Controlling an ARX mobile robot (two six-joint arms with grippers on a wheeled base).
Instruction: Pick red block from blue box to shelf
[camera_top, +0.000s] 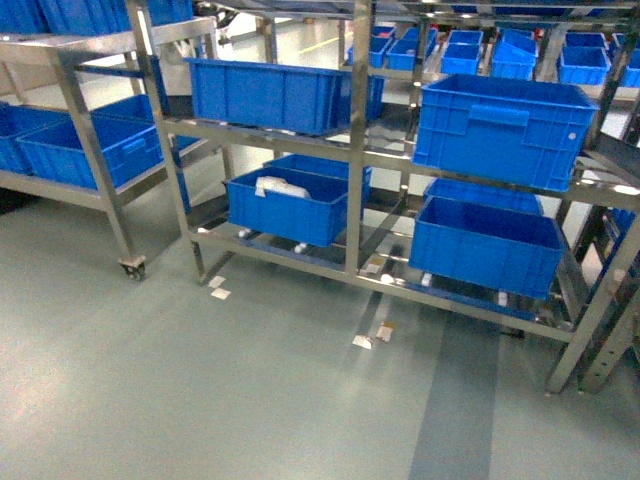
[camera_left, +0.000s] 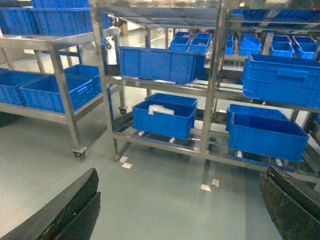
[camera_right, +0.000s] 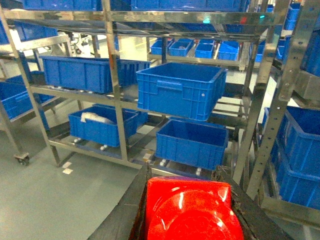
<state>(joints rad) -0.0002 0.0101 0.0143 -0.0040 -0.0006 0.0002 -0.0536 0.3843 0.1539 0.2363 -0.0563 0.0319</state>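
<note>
The red block (camera_right: 189, 210) is already out of its box. It sits between the jaws of the right gripper (camera_right: 190, 212), and the jaws are pressed against its two sides, so they are clamped on it. You can only see this in the right wrist view, right at the bottom of the picture. The head view does not show the block or either gripper at all.

The shelf (camera_right: 115, 75) is the landmark here. It is a big shiny steel rack with many levels. The block is held up in front of the shelf, well apart from it, and it does not touch any rail. On the shelf's middle level sits a deep blue box (camera_right: 180, 89), and right under it, on the bottom level, sits an open blue box (camera_right: 192, 142) that looks empty. To the left of those, also on the bottom level, is a blue box with something white in it (camera_right: 102, 125).

The left gripper (camera_left: 180, 220) holds nothing. Its dark jaws stand far apart at the two bottom corners of the left wrist view, with only the grey floor (camera_top: 250, 400) between them.

So the picking part looks done. What is left, I think, is to get closer to the shelf, put the block down on it and let go.
</note>
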